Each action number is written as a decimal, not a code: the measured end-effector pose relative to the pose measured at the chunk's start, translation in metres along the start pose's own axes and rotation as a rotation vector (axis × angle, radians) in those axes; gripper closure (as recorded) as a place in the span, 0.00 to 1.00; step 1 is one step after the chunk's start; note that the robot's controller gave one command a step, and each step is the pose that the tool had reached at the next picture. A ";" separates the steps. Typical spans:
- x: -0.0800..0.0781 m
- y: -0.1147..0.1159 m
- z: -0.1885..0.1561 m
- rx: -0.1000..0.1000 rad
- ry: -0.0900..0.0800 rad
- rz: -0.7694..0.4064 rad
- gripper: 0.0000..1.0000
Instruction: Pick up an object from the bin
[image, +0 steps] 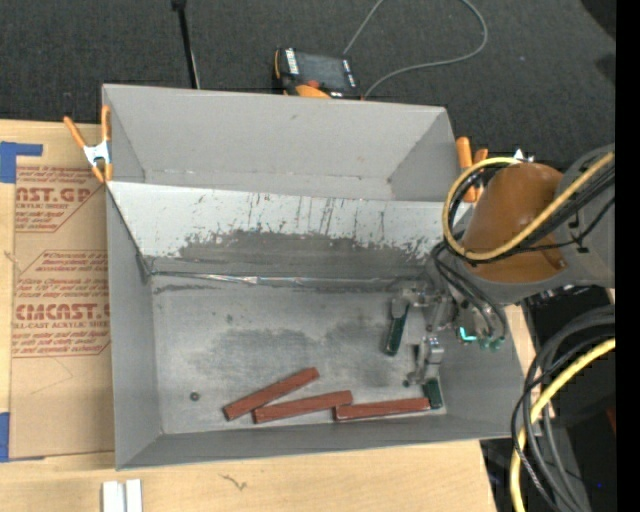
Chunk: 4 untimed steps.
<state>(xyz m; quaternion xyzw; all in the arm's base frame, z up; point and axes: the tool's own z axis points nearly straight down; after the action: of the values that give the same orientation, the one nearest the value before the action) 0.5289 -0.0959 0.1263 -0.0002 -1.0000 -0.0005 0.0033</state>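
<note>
The grey metal bin (135, 330) holds three reddish-brown flat bars, all lying on its floor close to its front wall. They form a rough chain along that wall. The left bar (270, 393) is tilted, with its far end lifted towards the middle of the bin. The middle bar (302, 406) lies nearly level just in front of it, and the two look to be touching along part of their length. The right bar (385, 408) follows on from the middle one, its inner end meeting or just overlapping that bar's end, and it points towards the bin's front right corner. A small dark speck (194, 396) sits on the bin floor near the front left corner, apart from the bars.

The hand (413, 368) is down inside the bin at its right side, near the front right corner. Its two fingers are spread well apart and nothing is between them. One finger (397, 330) stands farther back over bare bin floor. The other finger's tip is at the outer end of the right bar, either touching it or just beside it; which of the two cannot be told. The arm's orange cover (510, 225) and looped cables (470, 195) hang over the bin's right rim.
</note>
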 end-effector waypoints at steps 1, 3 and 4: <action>0.042 -0.040 0.028 0.002 -0.002 -0.372 0.00; 0.048 -0.022 0.055 -0.015 -0.017 -1.500 0.00; 0.046 -0.031 0.055 0.002 -0.014 -1.497 1.00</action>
<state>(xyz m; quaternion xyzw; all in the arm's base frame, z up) 0.4825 -0.1272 0.0712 0.6803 -0.7329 -0.0017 -0.0043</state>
